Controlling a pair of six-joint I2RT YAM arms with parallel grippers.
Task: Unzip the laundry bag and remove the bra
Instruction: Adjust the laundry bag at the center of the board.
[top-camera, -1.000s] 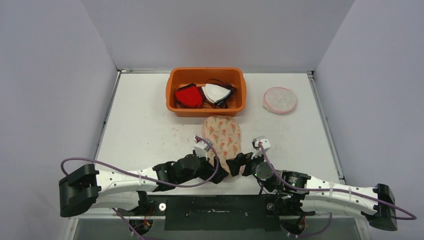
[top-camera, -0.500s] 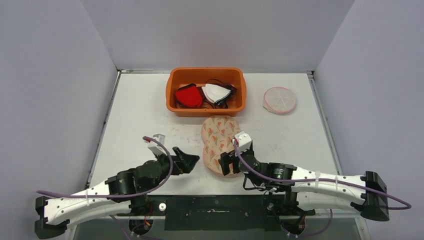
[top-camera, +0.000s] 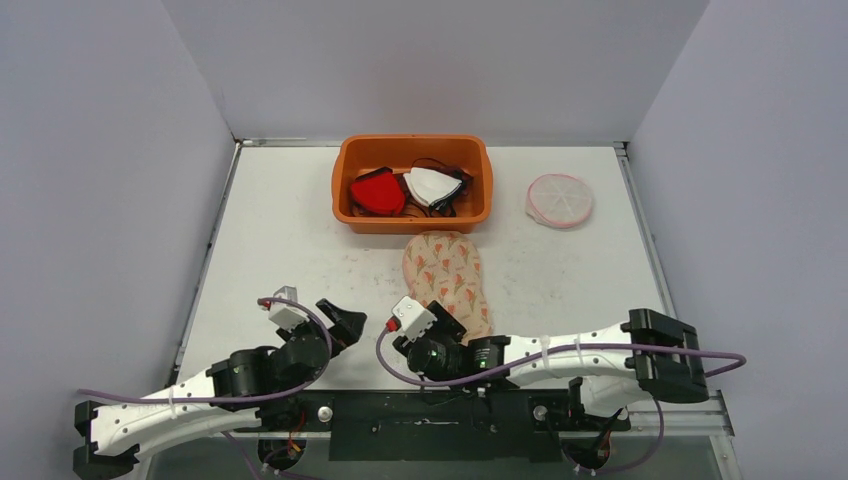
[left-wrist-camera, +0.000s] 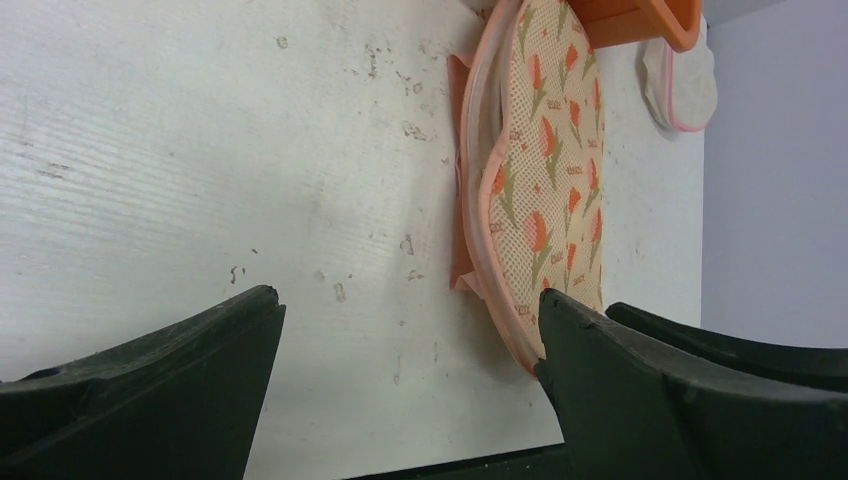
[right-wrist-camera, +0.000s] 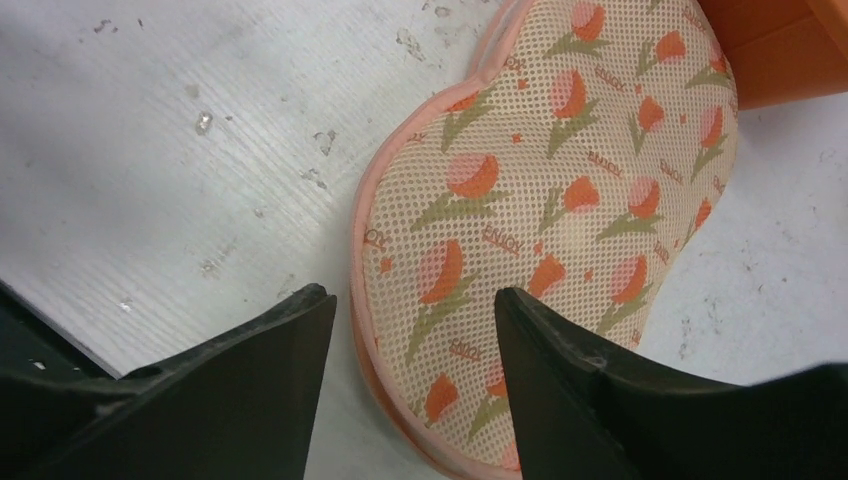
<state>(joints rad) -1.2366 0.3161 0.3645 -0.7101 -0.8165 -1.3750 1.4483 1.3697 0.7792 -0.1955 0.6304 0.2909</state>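
The laundry bag (top-camera: 443, 265) is a peach mesh pouch printed with orange tulips, lying flat mid-table just in front of the orange bin. It also shows in the right wrist view (right-wrist-camera: 560, 200) and the left wrist view (left-wrist-camera: 545, 170). Its pink zipper edge looks closed, and an orange flap (left-wrist-camera: 460, 190) pokes out under its side. The bra is hidden. My right gripper (top-camera: 442, 328) (right-wrist-camera: 412, 297) is open, its jaws straddling the bag's near-left edge. My left gripper (top-camera: 345, 322) (left-wrist-camera: 407, 298) is wide open over bare table, left of the bag, holding nothing.
The orange bin (top-camera: 415, 222) at the back holds a red padded item (top-camera: 377, 192) and a white one (top-camera: 432, 186) with black straps. A round white pouch with a pink rim (top-camera: 559, 199) lies at the back right. The table's near edge runs close behind both grippers.
My left arm has pulled back left, away from the bag, and opened wide. My right arm has swung left across the bag's near end, with its jaws somewhat narrower.
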